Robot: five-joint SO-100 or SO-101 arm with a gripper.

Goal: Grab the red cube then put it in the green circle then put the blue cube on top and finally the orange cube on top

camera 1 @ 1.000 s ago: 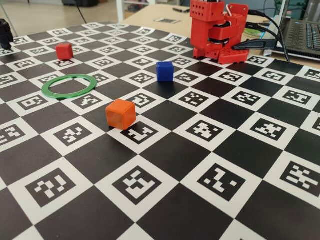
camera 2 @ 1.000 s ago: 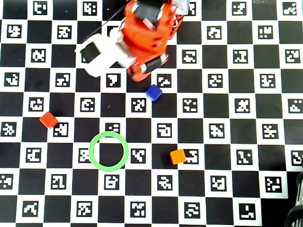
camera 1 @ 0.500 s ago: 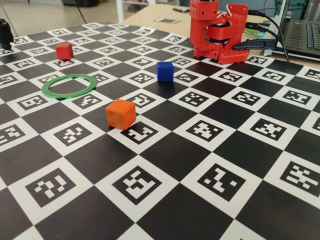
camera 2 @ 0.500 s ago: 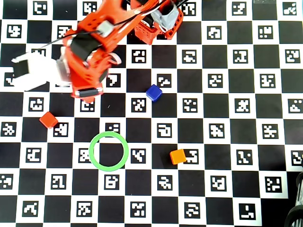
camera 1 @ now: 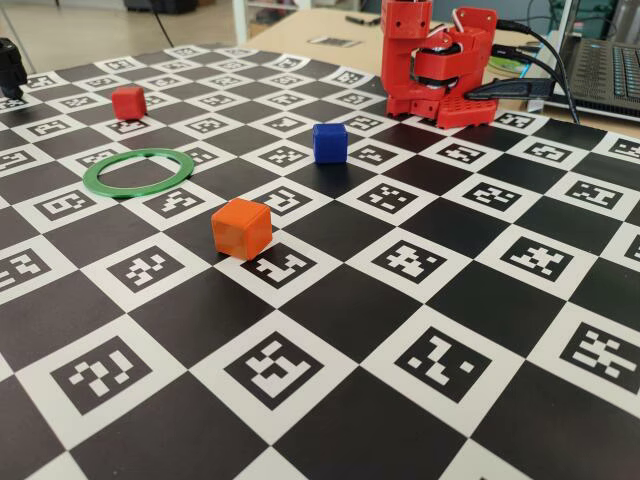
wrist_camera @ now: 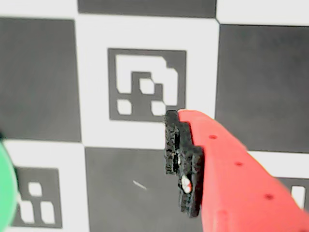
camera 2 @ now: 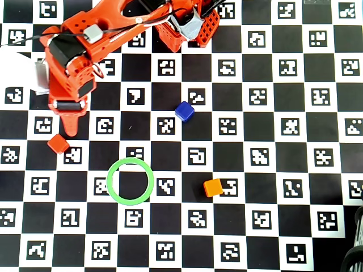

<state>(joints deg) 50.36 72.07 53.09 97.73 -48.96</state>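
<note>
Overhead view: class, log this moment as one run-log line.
phase: reaching | gripper: empty, just above red cube | green circle: empty | blue cube, orange cube: untouched

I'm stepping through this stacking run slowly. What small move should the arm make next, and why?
Probably ease the gripper down and slightly left in the overhead view onto the red cube. The fingertip sits just up-right of that cube, nothing is held, and the green circle is empty, so the red cube comes first.
</note>
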